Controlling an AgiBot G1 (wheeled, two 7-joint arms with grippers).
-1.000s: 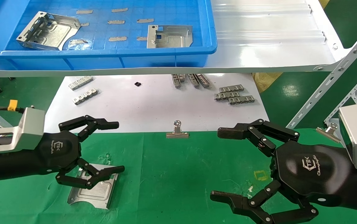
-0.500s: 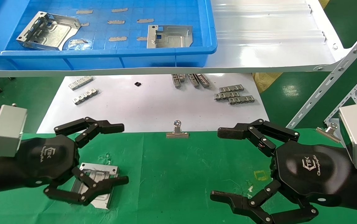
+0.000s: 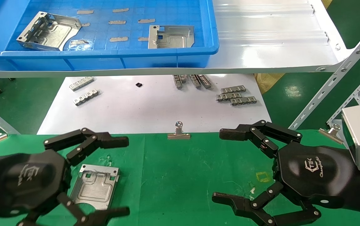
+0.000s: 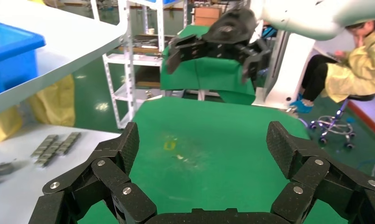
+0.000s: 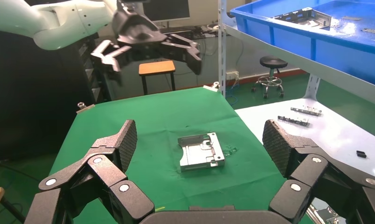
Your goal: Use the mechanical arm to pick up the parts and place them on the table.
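One silvery part (image 3: pixel 95 186) lies flat on the green table (image 3: pixel 183 175), apart from both grippers; it also shows in the right wrist view (image 5: pixel 200 152). My left gripper (image 3: pixel 124 176) is open and empty, raised above the table's near left, its fingers spread either side of the part. It holds nothing in the left wrist view (image 4: pixel 204 144). My right gripper (image 3: pixel 222 166) is open and empty over the table's right side and faces the part (image 5: pixel 200 140). Two more parts (image 3: pixel 48 31) (image 3: pixel 171 36) lie in the blue bin.
The blue bin (image 3: pixel 104 53) sits on a glossy white shelf (image 3: pixel 261 47) overhanging the back. Below it a white sheet (image 3: pixel 151 106) carries small grey slotted strips (image 3: pixel 236 95). A binder clip (image 3: pixel 178 131) marks the table's far edge. A slanted shelf strut (image 3: pixel 330 91) stands at right.
My left gripper has drawn back toward the near left and risen off the part, which stays flat on the green cloth. The right arm has not moved.
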